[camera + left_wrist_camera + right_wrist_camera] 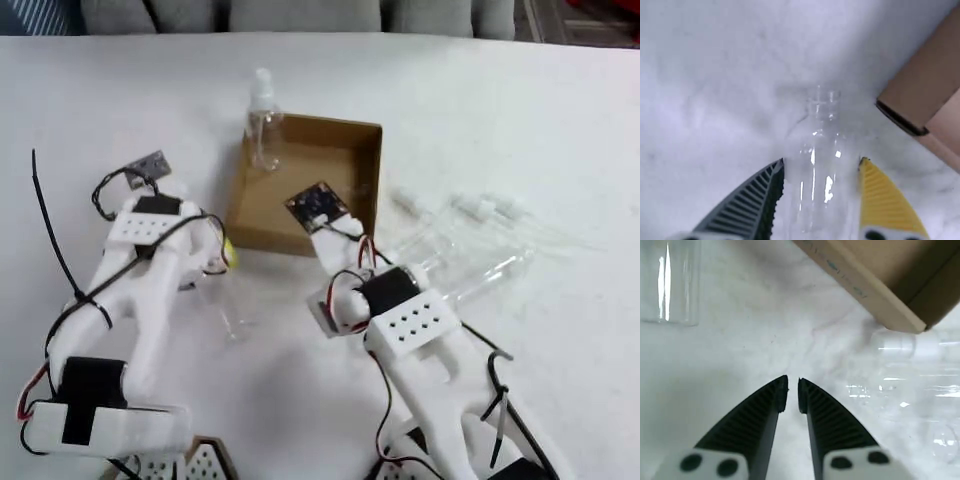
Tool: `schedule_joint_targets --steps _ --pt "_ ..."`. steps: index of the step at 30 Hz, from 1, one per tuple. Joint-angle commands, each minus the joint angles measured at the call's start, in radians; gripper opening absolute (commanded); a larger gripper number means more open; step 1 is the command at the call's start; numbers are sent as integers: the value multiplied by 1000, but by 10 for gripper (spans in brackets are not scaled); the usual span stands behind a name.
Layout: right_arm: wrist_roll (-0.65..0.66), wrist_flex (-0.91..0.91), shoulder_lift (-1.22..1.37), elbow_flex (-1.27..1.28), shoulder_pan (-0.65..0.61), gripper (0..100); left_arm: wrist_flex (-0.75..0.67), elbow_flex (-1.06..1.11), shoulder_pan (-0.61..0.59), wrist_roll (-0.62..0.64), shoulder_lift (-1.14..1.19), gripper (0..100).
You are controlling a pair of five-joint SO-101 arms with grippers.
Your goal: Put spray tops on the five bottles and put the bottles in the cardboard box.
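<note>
A clear bottle [817, 165] without a spray top lies on the white table between the grey and yellow fingers of my left gripper [821, 167], which press on its sides. In the high view this bottle [228, 305] is just in front of the cardboard box [300, 240], by the left gripper [215, 265]. One bottle with a spray top [263, 120] stands upright in the box's far left corner. My right gripper [792, 390] hangs shut and holds nothing, close to the box's near right corner [912, 322]. Several clear bottles [465, 270] and loose spray tops [480, 210] lie right of the box.
The right arm [410, 325] reaches from the front edge toward the box, the left arm [130, 290] stands at the left. Lying bottles [910, 385] are close beside the right gripper. Grey chairs [300, 15] line the far table edge.
</note>
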Motion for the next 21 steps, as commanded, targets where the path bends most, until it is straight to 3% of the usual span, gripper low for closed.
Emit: schedule_joint_targets --steps 1,9,21 --pt "14 -13 -27 -5 8 17 -26 -34 8 6 12 226" --pt "14 -13 -27 -5 8 17 -26 -32 10 8 13 299" --pt "14 -13 -27 -5 7 17 -87 -41 10 11 104 280"
